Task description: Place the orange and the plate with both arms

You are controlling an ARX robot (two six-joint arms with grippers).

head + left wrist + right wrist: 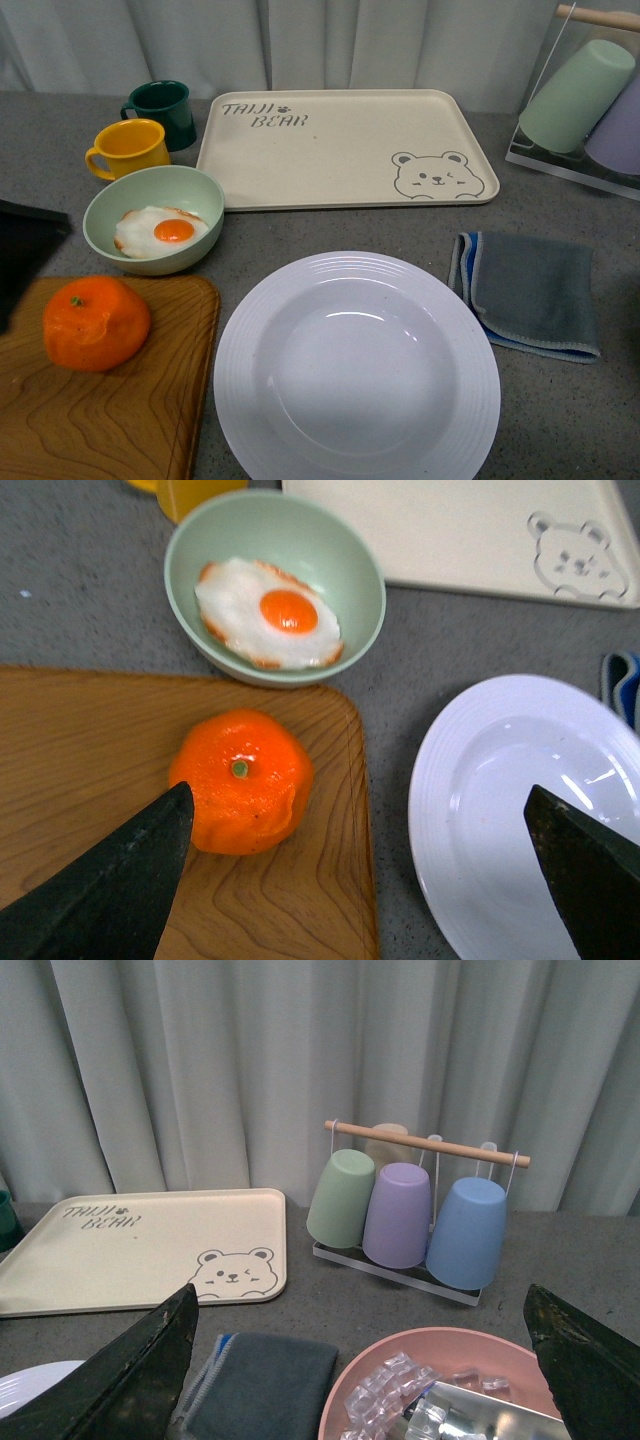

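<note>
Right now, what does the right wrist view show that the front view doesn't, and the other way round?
Right wrist only: a pink bowl of clear bits and a blue cup. Front only: the orange on the wooden board, the green bowl holding a fried egg, the yellow mug. Both: the bear tray, the grey cloth, the white plate (just a sliver at the wrist), the green cup and purple cup on the rack.

- Front view: looks down across the table (560,420) to the curtain (300,40).
- Left wrist view: close above orange (240,780) and plate (500,810), shared with front.
- Right wrist view: low, level, facing tray (130,1250).
</note>
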